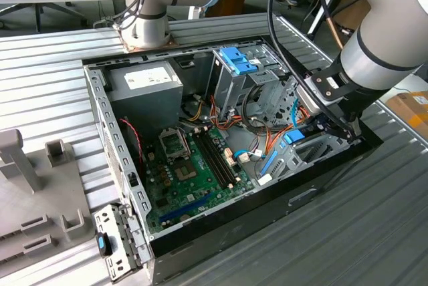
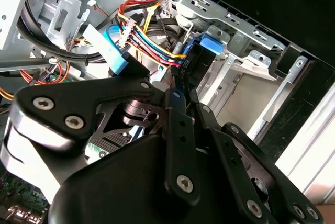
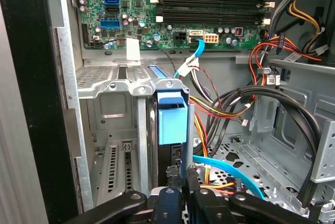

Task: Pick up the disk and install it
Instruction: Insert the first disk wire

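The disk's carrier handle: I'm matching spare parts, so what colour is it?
Bright blue, on the disk; clearest in the first wrist view.

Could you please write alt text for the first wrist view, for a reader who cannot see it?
The gripper reaches down into an open computer case, right at the disk, which stands on edge with its blue carrier in a metal drive bay. Beyond lie the green motherboard and bundled cables.

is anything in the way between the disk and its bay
Nothing visible blocks it. The disk stands on edge inside the metal bay at the case's front corner, with the tool at its end. Cables run beside it, not across its path.
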